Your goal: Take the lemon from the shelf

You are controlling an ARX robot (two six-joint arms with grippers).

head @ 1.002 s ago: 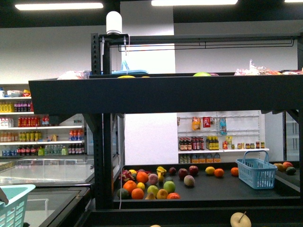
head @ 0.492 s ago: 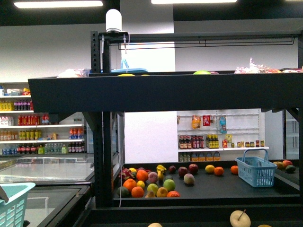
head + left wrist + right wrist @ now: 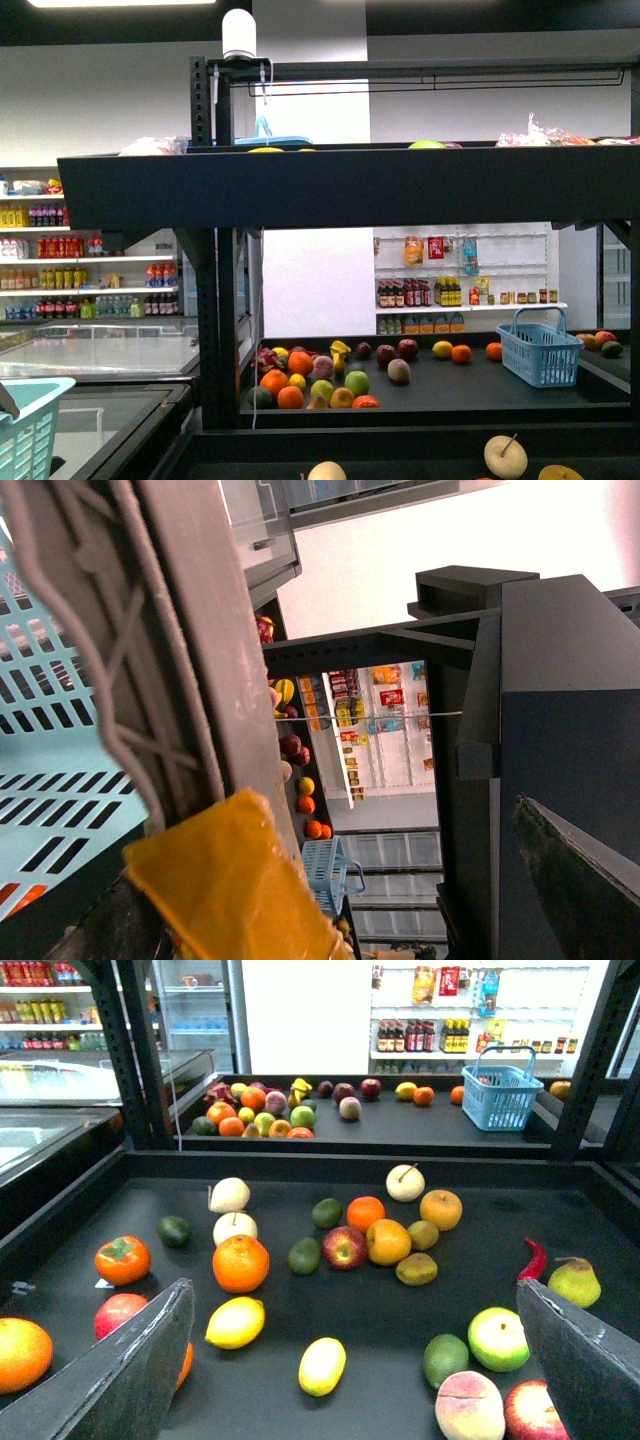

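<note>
The lemon (image 3: 236, 1322), plain yellow and rounded-oval, lies on the dark tray of the black shelf (image 3: 480, 1260) in the right wrist view, just below an orange (image 3: 240, 1262). A longer yellow oval fruit (image 3: 322, 1365) lies next to it. My right gripper (image 3: 352, 1295) is open and empty above this tray, with the lemon close to one finger (image 3: 130, 1370). My left gripper (image 3: 380, 805) holds the thick grey handle of the teal basket; one finger has yellow tape (image 3: 230, 880). The shelf's upper tier (image 3: 340, 185) fills the front view. Neither gripper shows there.
Many fruits crowd the near tray: oranges, a red apple (image 3: 344, 1247), limes, a pear (image 3: 575, 1282), a peach (image 3: 468, 1403), a chilli (image 3: 535, 1258). A blue basket (image 3: 540, 350) stands on the farther tray. A teal basket (image 3: 25, 430) is at the lower left. Black uprights (image 3: 135, 1050) frame the tray.
The whole scene has shifted slightly upward in the front view. More of the near tray's fruit shows along the bottom edge. No fruit has been taken hold of.
</note>
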